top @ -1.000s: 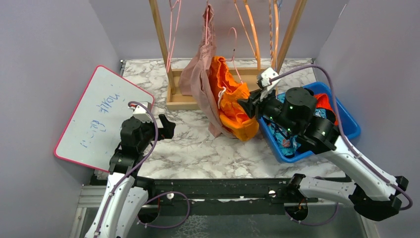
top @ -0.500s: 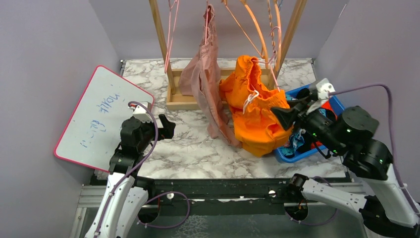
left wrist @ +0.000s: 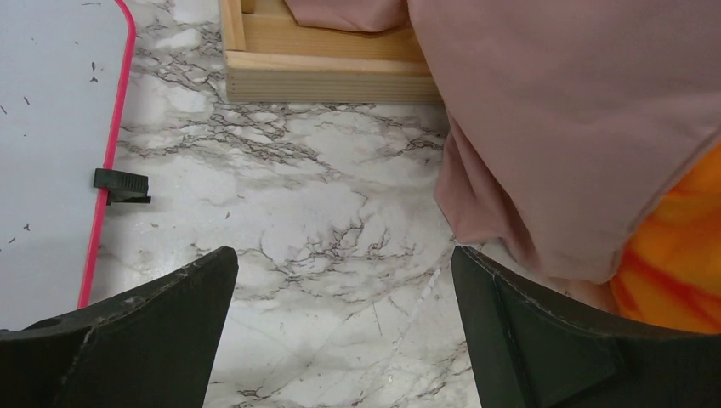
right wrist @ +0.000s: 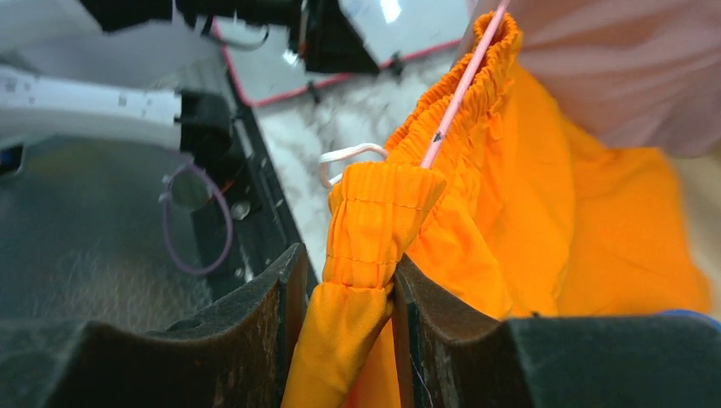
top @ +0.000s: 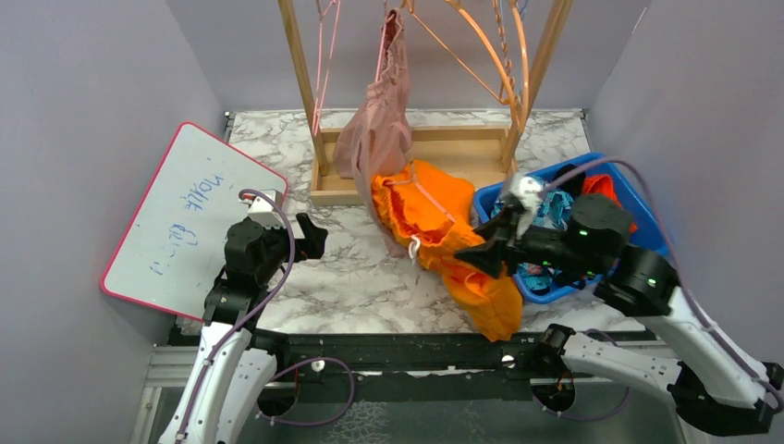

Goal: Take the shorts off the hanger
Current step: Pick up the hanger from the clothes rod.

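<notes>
Now right pincer (right wrist: 344, 276), clenching orange shorts (top: 434, 217), sits lower and nearer; left pincer (left wrist: 344, 259) released.

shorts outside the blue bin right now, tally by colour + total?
Bright orange shorts: 1, clamped in the right gripper
Dusty pink shorts: 1, hanging on the wooden rack
Total: 2

Marble table (top: 351, 277) with whiteboard (top: 185, 222), wooden rack base (top: 340, 191), blue bin (top: 487, 198)
</notes>
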